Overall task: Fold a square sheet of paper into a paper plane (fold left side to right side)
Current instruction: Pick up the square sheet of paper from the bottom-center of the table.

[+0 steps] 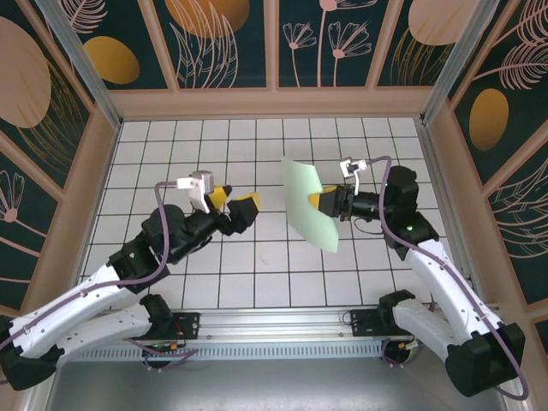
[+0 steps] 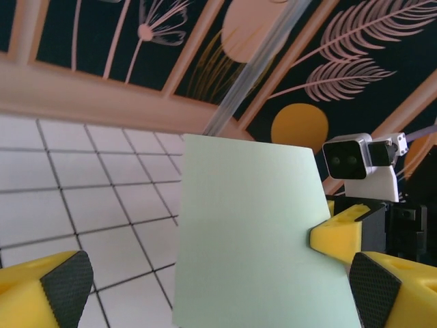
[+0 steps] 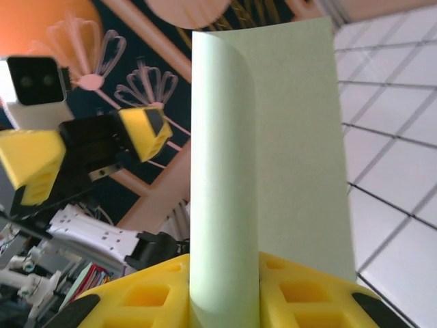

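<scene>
R claw (image 1: 326, 203) is pinched narrow on one edge of the sheet (image 1: 305, 199), which stands upright off the desk (image 1: 257, 265) ahead of that claw, one side curled over. L claw (image 1: 235, 204) gapes wide, facing the sheet's free side w/o touching. Risks as we judge them: thin paper on a one-edge pinch may flop or slip, and if L closes off-centre we crumple it or get a skewed crease.

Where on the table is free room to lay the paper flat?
Free: the tiles along the back wall, and the near tiles by the rail. Crowded: the middle, where the open left gripper faces the paper gripped by the right gripper.
</scene>
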Controlling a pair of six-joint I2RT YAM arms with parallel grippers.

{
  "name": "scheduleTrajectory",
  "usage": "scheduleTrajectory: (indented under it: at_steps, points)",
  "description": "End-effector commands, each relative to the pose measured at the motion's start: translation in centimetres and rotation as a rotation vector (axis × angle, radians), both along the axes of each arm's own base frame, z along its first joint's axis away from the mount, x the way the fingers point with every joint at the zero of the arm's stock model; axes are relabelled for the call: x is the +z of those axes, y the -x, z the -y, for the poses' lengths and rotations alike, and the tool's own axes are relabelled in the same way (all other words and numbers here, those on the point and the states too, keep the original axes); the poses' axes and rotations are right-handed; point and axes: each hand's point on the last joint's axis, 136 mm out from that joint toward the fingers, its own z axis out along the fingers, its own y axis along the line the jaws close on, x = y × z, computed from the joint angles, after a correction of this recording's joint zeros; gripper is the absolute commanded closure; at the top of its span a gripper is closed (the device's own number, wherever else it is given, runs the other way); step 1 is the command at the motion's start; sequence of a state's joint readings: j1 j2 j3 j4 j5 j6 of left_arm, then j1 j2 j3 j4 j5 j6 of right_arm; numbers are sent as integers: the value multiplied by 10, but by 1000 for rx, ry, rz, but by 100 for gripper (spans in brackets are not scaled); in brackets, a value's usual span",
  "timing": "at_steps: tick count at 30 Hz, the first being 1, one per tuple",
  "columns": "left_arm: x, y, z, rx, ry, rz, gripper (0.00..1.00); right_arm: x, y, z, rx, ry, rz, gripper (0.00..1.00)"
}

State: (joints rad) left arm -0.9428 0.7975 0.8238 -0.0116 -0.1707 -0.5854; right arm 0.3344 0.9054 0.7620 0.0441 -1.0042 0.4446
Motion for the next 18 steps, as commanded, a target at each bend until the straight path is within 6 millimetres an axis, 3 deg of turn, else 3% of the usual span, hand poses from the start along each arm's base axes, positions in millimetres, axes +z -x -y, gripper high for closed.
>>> scheduleTrajectory:
  at_steps: [1, 8, 18]
  points:
    - [8, -2, 18, -69, -101, 64, 1, 32, 21, 0, 102, -23, 108, 73]
    - [10, -20, 21, -150, -41, 84, 1, 57, 28, -1, 133, -66, 154, 73]
    - [20, -10, 52, -379, 16, 161, 1, 95, 44, 1, 174, -102, 225, 73]
